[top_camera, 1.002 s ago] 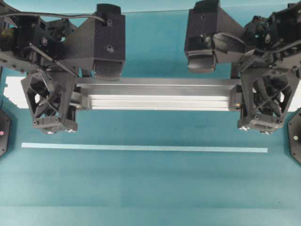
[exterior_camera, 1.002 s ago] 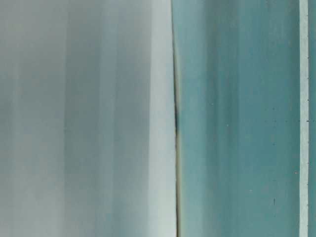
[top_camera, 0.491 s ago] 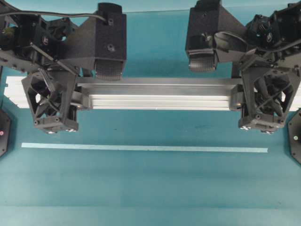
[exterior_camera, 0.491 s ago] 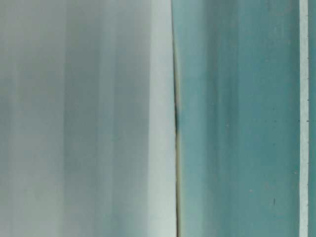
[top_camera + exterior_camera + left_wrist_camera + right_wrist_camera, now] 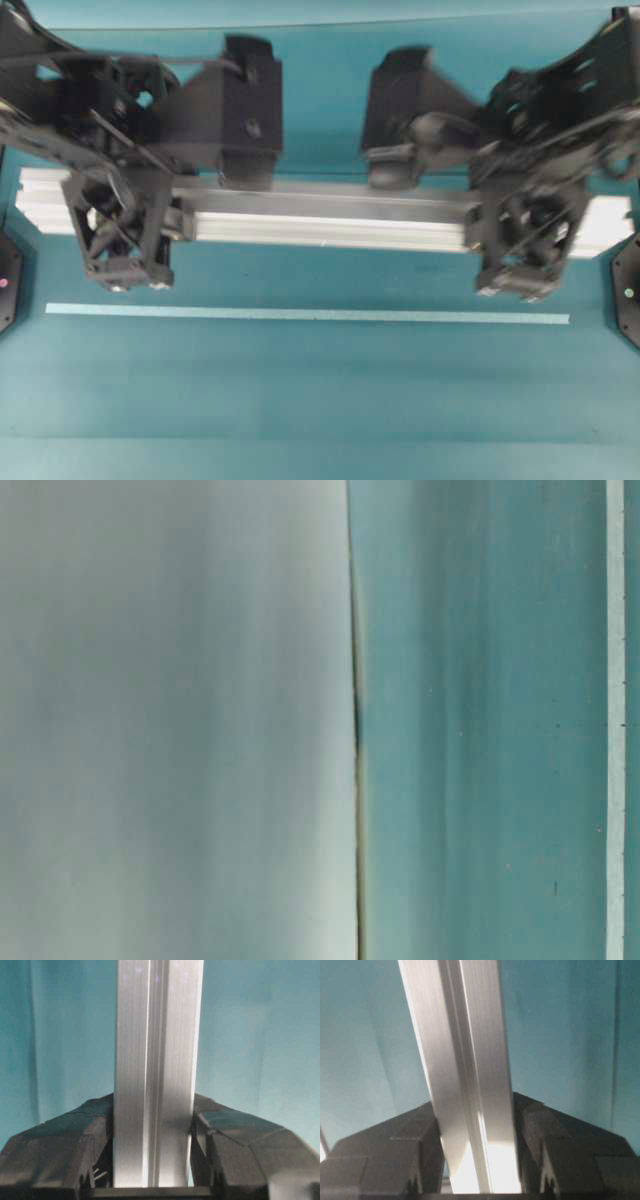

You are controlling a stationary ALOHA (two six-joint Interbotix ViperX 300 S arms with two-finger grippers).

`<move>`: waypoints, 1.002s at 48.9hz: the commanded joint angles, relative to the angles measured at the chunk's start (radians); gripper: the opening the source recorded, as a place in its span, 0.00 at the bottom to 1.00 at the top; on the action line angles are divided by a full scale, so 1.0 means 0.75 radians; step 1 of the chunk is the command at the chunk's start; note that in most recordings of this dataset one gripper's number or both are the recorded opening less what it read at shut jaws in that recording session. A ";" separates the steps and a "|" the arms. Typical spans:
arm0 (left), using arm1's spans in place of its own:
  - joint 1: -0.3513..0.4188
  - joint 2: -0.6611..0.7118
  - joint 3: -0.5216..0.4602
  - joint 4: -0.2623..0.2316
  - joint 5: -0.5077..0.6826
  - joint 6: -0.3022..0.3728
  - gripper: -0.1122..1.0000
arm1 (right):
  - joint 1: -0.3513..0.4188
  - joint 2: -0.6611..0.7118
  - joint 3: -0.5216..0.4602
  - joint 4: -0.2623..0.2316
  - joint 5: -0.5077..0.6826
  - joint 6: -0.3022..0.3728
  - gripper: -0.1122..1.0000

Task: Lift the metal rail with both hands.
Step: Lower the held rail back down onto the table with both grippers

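the overhead view looks straight down on the teal table (image 5: pixel 320 400) from well above, taking in both arms across the upper half of the frame. the table-level view sits very close to a blurred pale surface filling its left half, with table on the right. each wrist view looks along its own gripper, left gripper (image 5: pixel 152 1125) and right gripper (image 5: pixel 475 1125), very near the metal rail (image 5: pixel 330 218), which the overhead view shares.
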 commanded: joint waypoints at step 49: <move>0.057 -0.029 0.742 0.006 -0.693 0.000 0.42 | -0.031 -0.012 0.716 -0.006 -0.785 -0.110 0.45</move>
